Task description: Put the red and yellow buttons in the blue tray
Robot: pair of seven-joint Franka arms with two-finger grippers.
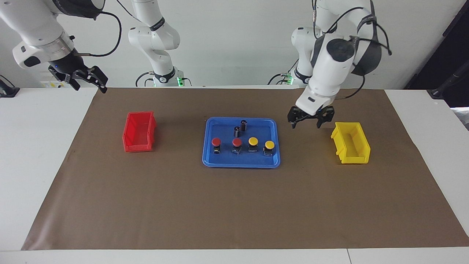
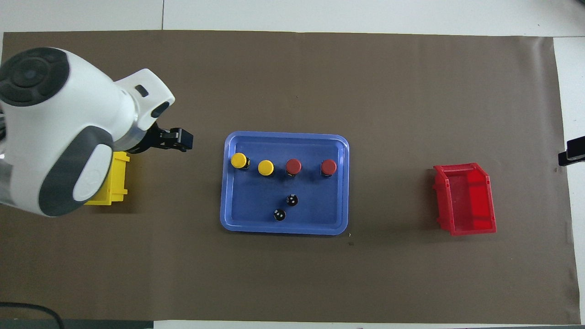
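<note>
Now you have the left gripper [image 1: 310, 120] up in the air over the brown mat [image 1: 234, 205], above the strip between the blue tray [image 1: 210, 158] and the yellow bin [image 1: 351, 143], with its fingers spread wide and nothing between them. From that gripper, the tray lies toward the right arm's end of the table, and the yellow bin sits just beside it toward the left arm's end.

All four buttons stand inside the tray in one row along the edge farther from the robots. Closest to your left gripper is a yellow button [image 1: 269, 147], next comes the second yellow button [image 1: 253, 143], then a red button [image 1: 237, 145], and last the other red button [image 1: 216, 145]. Each stands upright on its dark base, apart from its neighbours. Two dark cylinders [image 1: 240, 127] also stand in the tray, nearer to the robots than the row.

Your right gripper [image 1: 83, 79] waits high over the edge of the mat at the right arm's end, its fingers apart and empty. Below it, and nearer to the tray, sits the red bin [image 1: 139, 132], with nothing visible inside.
</note>
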